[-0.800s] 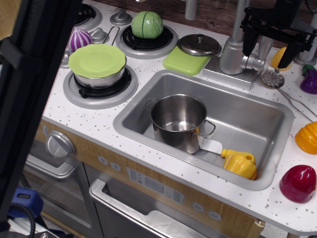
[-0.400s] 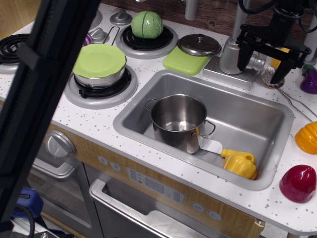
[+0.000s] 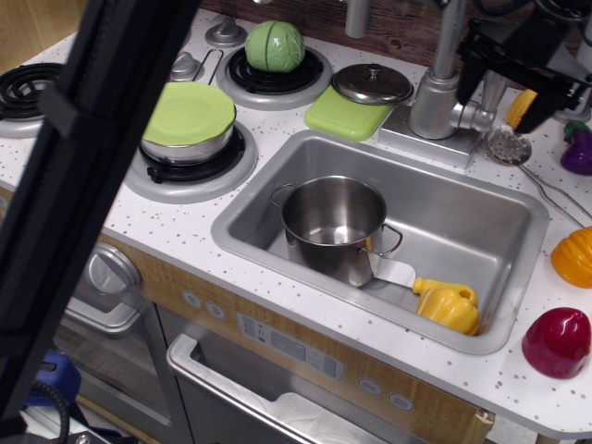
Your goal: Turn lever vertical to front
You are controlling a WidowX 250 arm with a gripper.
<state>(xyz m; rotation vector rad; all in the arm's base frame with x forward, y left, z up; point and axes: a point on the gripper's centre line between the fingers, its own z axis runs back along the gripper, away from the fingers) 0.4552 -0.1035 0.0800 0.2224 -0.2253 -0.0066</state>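
The lever (image 3: 493, 94) is a short silver bar standing about upright to the right of the faucet's cylindrical base (image 3: 435, 104), joined to it by a stubby joint. My black gripper (image 3: 505, 88) hangs over it at the top right, open. Its left finger (image 3: 470, 72) is left of the lever and its right finger (image 3: 539, 104) is right of it. I cannot tell whether either finger touches the lever. The tall spout pipe (image 3: 450, 32) rises from the base.
The sink (image 3: 518, 217) holds a steel pot (image 3: 333, 227) and a yellow toy pepper (image 3: 450, 307). A strainer (image 3: 506, 143), corn (image 3: 523, 104) and eggplant (image 3: 580, 148) lie right of the faucet. A lidded pot (image 3: 190, 120) sits on the burner. A dark pole (image 3: 83, 185) blocks the left.
The gripper dropped down around the lever, then rose again and shifted slightly right. The lever stands about as upright as before. The dark pole has shifted to the right.
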